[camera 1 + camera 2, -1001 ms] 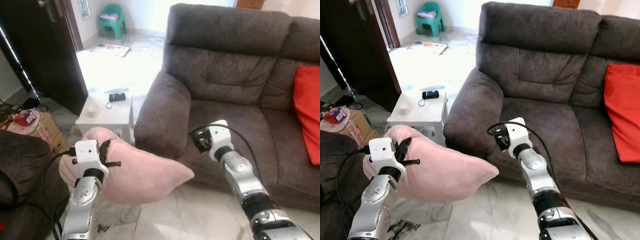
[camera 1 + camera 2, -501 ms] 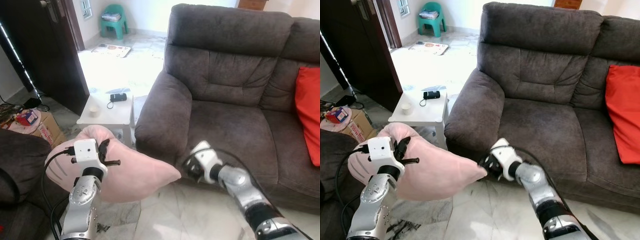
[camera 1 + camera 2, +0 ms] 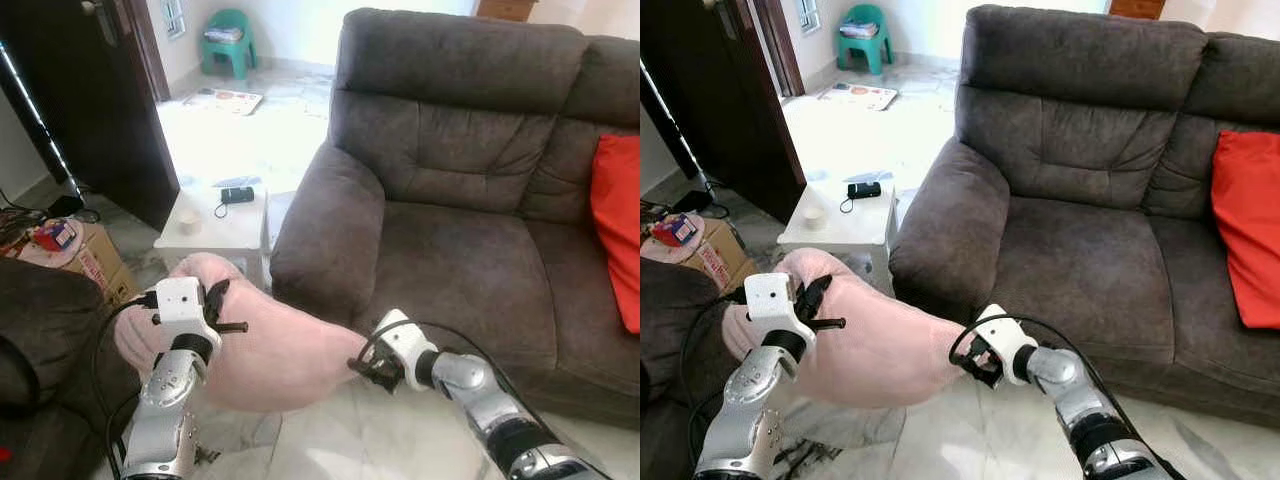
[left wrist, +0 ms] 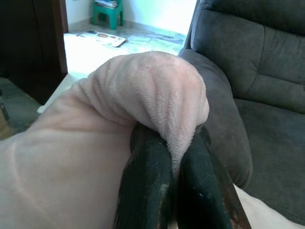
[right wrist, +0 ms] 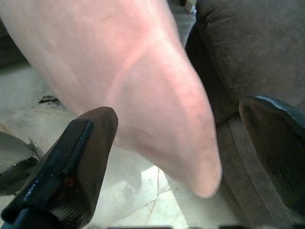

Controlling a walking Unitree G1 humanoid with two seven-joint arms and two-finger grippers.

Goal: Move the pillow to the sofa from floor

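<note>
- Moved since a second earlier: the right gripper (image 3: 372,367) had dropped from in front of the sofa seat to the free corner of the pink pillow (image 3: 270,350). Its fingers (image 5: 78,162) stood spread, one on each side of that corner, not yet closed on it.
- Unchanged over the same second: the left gripper (image 4: 164,183) kept the pillow's opposite end, a fold of plush pinched tight between its two black fingers (image 4: 143,186).
- Reading of the change: a second hold was being prepared. Judged, the lift was done and the carry onto the seat remained.

Items, left to right:
- Cardboard box (image 3: 75,255) with oddments, on the floor at far left.
- Left gripper, clenched on the pillow, raised at the left of the scene.
- White side table (image 3: 215,222), just beside the sofa arm, bearing a small cup (image 3: 186,221) and a dark device (image 3: 235,194).
- Pink pillow, held clear of the marble floor, hanging between the two grippers, in front of and below the sofa arm (image 3: 325,235).
- Right gripper, unclenched around the pillow's corner, low before the seat front.
- Grey sofa (image 3: 450,170); seat cushion (image 3: 455,265) bare, above and beyond the pillow.
- Red cushion (image 3: 615,225), at the sofa's far right.
</note>
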